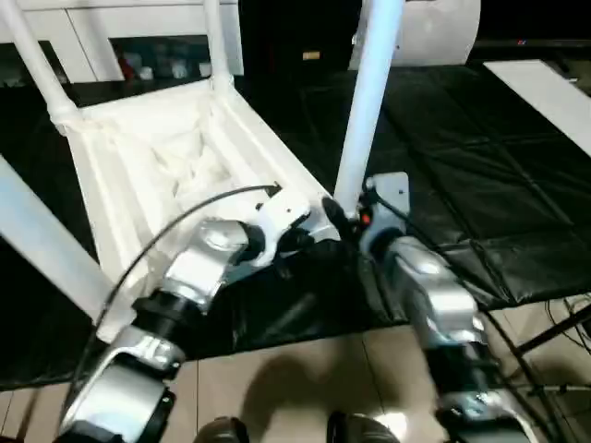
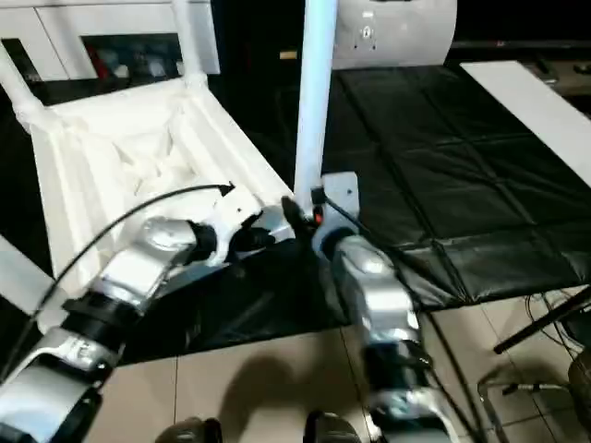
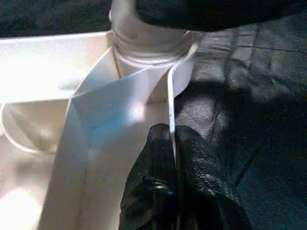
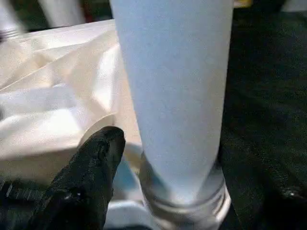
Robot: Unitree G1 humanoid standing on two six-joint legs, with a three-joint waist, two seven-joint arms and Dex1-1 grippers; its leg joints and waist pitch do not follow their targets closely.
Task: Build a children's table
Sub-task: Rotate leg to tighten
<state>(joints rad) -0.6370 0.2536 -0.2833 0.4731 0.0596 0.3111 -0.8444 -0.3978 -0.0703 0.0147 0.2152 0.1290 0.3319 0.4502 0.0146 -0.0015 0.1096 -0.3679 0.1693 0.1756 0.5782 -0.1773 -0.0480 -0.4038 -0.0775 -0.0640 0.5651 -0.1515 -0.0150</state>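
On the black mat, the left gripper pinches the upturned table top's rim while the right gripper stands open around the near leg.

White children's table upside down on black mat, tube legs standing in corner sockets.

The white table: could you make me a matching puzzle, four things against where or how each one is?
1 left claw
2 right claw
3 tabletop
4 nearest leg

A upside down on the black mat
B standing in a corner socket
C pinching the tabletop's rim
D at the nearest leg's base

Pairs: 1-C, 2-D, 3-A, 4-B
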